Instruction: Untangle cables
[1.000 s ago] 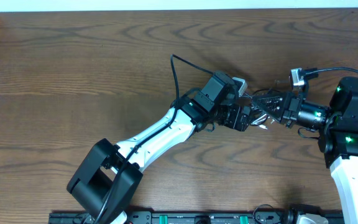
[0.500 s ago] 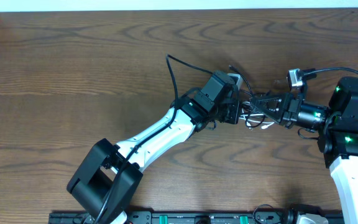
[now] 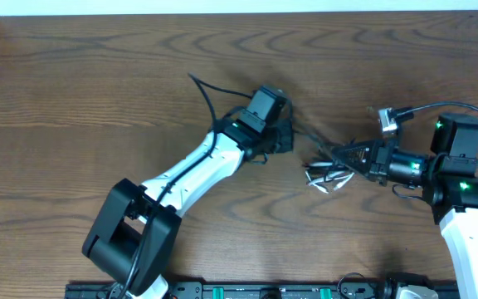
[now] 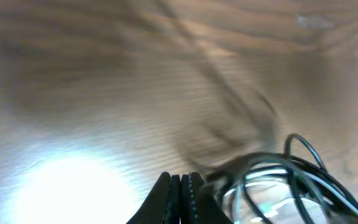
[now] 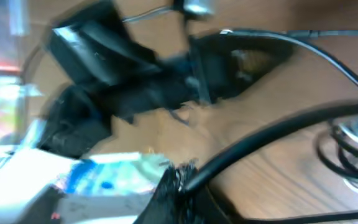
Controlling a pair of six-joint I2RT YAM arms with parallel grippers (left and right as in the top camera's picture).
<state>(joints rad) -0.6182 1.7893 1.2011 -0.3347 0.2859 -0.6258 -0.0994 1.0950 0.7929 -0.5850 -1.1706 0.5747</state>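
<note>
The cables [image 3: 325,171] hang in a small tangle of black and white loops above the table, between my two grippers. My left gripper [image 3: 285,137] is shut on a thin black cable [image 3: 309,135] that stretches taut toward the tangle. In the left wrist view its jaws [image 4: 180,182] are pressed together, with the loops [image 4: 278,186] just to their right. My right gripper [image 3: 339,154] is shut on a black cable at the tangle's right edge. That strand [image 5: 272,134] runs from the right jaws [image 5: 182,179] up to the right. More loops [image 5: 353,149] lie beyond.
The wooden table [image 3: 98,100] stretches left and back to a white wall edge. Each wrist camera's own black lead arcs above its arm [image 3: 197,83] [image 3: 455,106]. The left arm [image 3: 181,178] crosses the table's middle diagonally. A rail with the arm bases [image 3: 247,291] lines the front edge.
My left gripper has shut on a black strand and pulled left, away from the right gripper. The strand has drawn taut and the tangle now hangs exposed between the two.
</note>
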